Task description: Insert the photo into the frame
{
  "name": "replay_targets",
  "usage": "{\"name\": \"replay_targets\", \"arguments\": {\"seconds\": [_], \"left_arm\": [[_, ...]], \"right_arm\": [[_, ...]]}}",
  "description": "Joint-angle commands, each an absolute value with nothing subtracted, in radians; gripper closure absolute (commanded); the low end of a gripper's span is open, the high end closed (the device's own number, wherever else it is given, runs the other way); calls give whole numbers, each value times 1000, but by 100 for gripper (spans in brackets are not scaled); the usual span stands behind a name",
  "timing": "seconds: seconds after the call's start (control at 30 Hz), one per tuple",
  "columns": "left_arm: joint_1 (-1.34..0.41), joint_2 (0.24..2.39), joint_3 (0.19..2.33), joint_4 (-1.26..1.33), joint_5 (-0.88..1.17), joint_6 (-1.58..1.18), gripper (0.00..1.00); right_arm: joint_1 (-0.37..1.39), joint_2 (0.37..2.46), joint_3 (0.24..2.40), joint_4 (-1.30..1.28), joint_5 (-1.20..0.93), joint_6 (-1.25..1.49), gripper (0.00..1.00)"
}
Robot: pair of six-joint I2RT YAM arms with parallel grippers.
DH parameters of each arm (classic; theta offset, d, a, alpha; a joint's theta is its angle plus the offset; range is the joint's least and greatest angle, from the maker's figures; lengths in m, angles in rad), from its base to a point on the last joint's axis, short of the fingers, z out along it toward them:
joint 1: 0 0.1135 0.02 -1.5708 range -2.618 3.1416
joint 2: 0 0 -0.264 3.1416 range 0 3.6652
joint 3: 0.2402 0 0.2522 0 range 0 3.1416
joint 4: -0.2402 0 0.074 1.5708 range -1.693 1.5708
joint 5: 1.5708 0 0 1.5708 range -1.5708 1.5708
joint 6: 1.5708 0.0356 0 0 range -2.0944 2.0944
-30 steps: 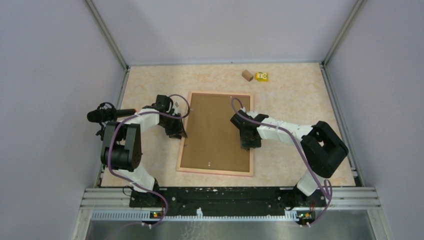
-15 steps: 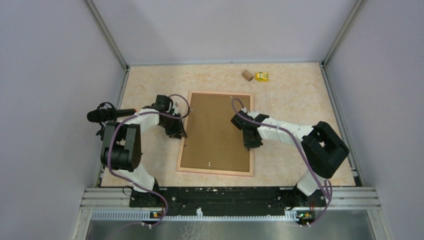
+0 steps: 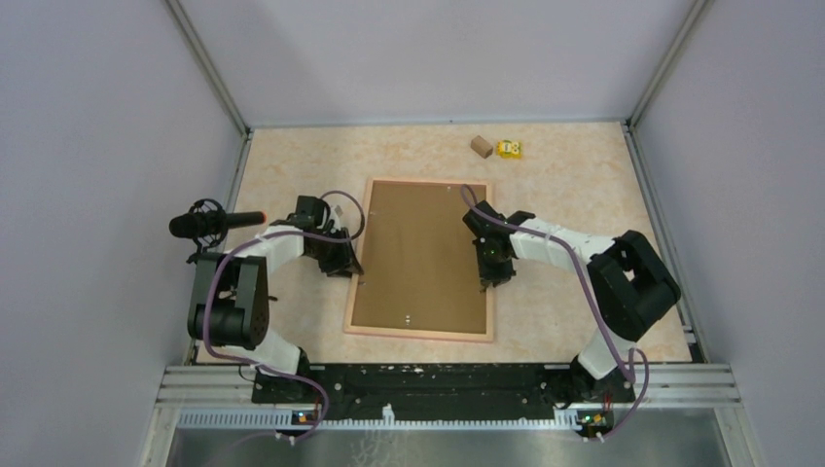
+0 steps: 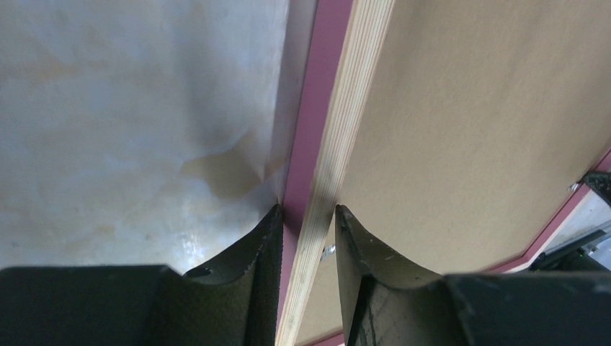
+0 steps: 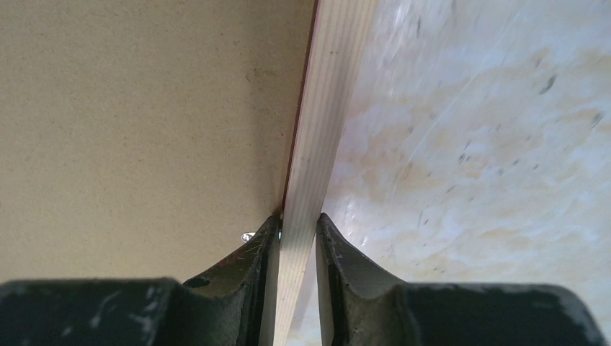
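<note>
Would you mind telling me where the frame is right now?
In the top view, the frame lies flat in the middle of the table, the left gripper clamped on its left rail and the right gripper on its right rail.

the overhead view is sharp and evenly lit from above, shadows faint. in my left wrist view a pale sheen glares off the table (image 4: pixel 108 108) at left, a brownish shadow beside the frame (image 4: pixel 346 108). both wrist views go soft and dark along the bottom.

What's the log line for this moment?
left fingers: gripping frame left rail | right fingers: gripping right rail | backing board: in frame
</note>
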State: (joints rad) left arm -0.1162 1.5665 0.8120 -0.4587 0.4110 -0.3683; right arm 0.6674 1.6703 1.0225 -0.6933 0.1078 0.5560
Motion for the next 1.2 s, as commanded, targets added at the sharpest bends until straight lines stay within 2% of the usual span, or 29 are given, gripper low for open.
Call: {"name": "replay_targets", "arguments": {"seconds": [0.0, 0.1, 0.3, 0.4, 0.47, 0.6, 0.67, 0.77, 0.87, 1.07, 1.17], "left_arm": [[-199, 1468, 712, -506, 594, -462, 64], [-259, 1390, 666, -510, 592, -525, 63], [-436, 1224, 528, -387, 597, -713, 59], [-527, 1189, 463, -266, 628, -791, 51], [-580, 1193, 457, -199, 644, -818, 44], [-684, 1212, 521, -137, 643, -797, 26], [-716, 1221, 571, -139, 644, -758, 20], [-727, 1208, 639, -173, 638, -682, 12], [-726, 1179, 708, -244, 601, -591, 2], [-724, 1143, 858, -387, 405, -428, 1], [-724, 1138, 908, -435, 316, -397, 1]], "right_arm": [[626, 1805, 1131, -411, 63, 354, 79], [601, 1855, 1206, -410, 77, 275, 77], [546, 1956, 1327, -357, -54, 239, 55], [546, 2013, 1421, -388, -86, 259, 51], [546, 2026, 1474, -420, -69, 310, 44], [545, 1988, 1521, -515, -9, 377, 31], [546, 1942, 1522, -576, 78, 398, 27], [546, 1854, 1502, -712, 249, 494, 24], [557, 1768, 1447, -814, 269, 635, 27], [677, 1642, 1229, -846, 204, 1024, 30], [705, 1626, 1133, -800, 106, 1122, 30]]}}
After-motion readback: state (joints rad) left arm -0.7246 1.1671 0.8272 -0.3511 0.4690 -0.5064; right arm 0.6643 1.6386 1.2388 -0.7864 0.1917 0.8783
